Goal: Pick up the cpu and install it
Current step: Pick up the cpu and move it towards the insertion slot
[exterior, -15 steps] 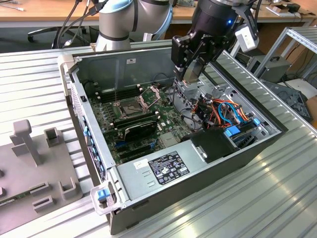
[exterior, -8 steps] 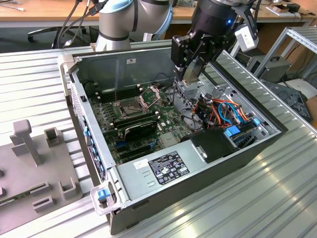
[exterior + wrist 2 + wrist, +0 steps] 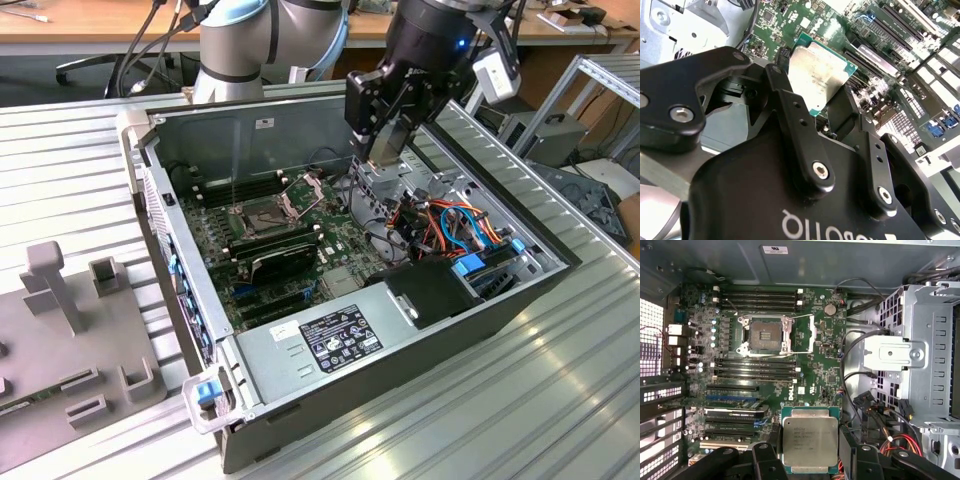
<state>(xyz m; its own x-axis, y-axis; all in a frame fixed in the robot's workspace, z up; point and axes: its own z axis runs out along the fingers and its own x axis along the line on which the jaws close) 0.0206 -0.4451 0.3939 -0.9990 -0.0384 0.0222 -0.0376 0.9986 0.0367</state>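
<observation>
While the gripper [image 3: 386,150] hangs above the open computer case [image 3: 520,290], its two black fingers [image 3: 790,115] are pressed against opposite edges of the cpu [image 3: 810,440] and pinch it between them. The cpu is in the air, not on the board. In both wrist views its dull silver top faces the camera and a thin green edge shows around it. Below it lies the green motherboard [image 3: 825,375]. The socket [image 3: 765,335] on this board is apart from the cpu. Its metal frame [image 3: 812,332] is folded open, and the dark square of contacts is uncovered. Long black memory slots [image 3: 760,297] run on both sides of the socket. In the exterior view the gripper is to the exterior view's right of the socket, near the grey metal drive cage [image 3: 912,355] and a bundle of orange, red and blue cables [image 3: 465,225]. The power supply [image 3: 320,340], with a black label, sits at the near end of the case. The case lies on its side on a ribbed aluminium table [image 3: 560,400], and a grey fixture plate [image 3: 70,330] with upright blocks lies on the exterior view's left
</observation>
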